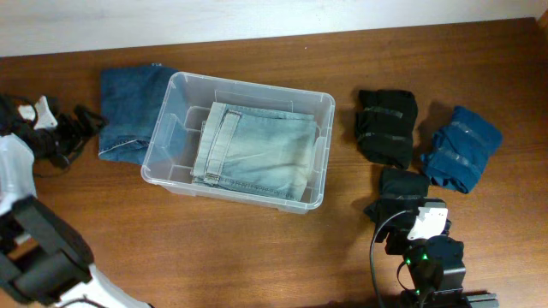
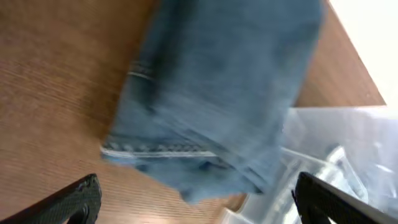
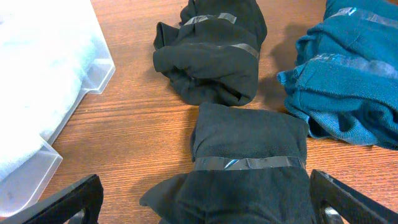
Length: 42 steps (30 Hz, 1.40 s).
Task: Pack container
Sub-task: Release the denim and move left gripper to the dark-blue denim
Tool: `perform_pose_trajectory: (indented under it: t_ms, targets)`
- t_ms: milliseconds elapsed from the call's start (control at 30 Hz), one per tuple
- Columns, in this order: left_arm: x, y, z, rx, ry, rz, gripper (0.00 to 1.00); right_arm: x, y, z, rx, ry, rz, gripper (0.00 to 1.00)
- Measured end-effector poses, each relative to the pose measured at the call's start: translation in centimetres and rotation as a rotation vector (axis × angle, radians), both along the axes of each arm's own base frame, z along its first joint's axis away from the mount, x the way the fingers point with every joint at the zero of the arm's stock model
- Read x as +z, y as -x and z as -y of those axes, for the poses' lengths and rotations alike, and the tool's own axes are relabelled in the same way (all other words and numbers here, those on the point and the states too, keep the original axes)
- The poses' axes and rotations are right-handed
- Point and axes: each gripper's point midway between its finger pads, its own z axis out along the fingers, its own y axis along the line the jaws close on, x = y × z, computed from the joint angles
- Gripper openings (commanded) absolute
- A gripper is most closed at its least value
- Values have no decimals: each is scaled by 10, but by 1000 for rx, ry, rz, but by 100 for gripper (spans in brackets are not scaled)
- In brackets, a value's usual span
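Both claws are gaping wide: left claw (image 2: 196,193) near blue jeans (image 2: 217,93) by the container (image 1: 163,137), right claw (image 3: 205,186) over black clothes (image 3: 249,143).

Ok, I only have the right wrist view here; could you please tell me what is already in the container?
Observer: One folded pair of light-wash jeans lies flat in the container; nothing else is inside.
Operator: Thank you. Is anything waiting on the left arm's side of it?
Observer: Yes, a folded dark blue denim piece lies right beside that end of the bin.
Operator: And how is the left gripper placed?
Observer: The left gripper is open and holds nothing, pointing at that denim from just short of its edge.
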Motion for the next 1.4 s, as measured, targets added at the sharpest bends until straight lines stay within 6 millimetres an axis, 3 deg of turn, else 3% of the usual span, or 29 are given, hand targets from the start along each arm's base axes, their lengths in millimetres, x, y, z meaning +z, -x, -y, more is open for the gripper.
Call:
perform_pose_trajectory:
  t_ms: [67, 233, 633, 733, 867, 967, 1100, 1400]
  targets:
    - [-22, -3, -5, 4, 33, -12, 99, 0, 0, 0, 0, 0, 0, 98]
    - [-51, -15, -5, -10, 73, 9, 99, 0, 0, 0, 0, 0, 0, 98]
    - [-65, -40, -8, -15, 99, 99, 97, 0, 0, 0, 0, 1, 0, 98]
    - [-66, -50, -8, -9, 128, 139, 89, 0, 0, 0, 0, -1, 0, 98]
    - [-69, -57, 0, -22, 205, 170, 72, 0, 0, 0, 0, 0, 0, 98]
    - [-74, -57, 3, -22, 244, 165, 48, 0, 0, 0, 0, 0, 0, 98]
    - [-83, -54, 4, -12, 273, 145, 0, 0, 0, 0, 0, 0, 0, 98]
    - [-83, -47, 8, -14, 311, 115, 0, 0, 0, 0, 0, 0, 0, 98]
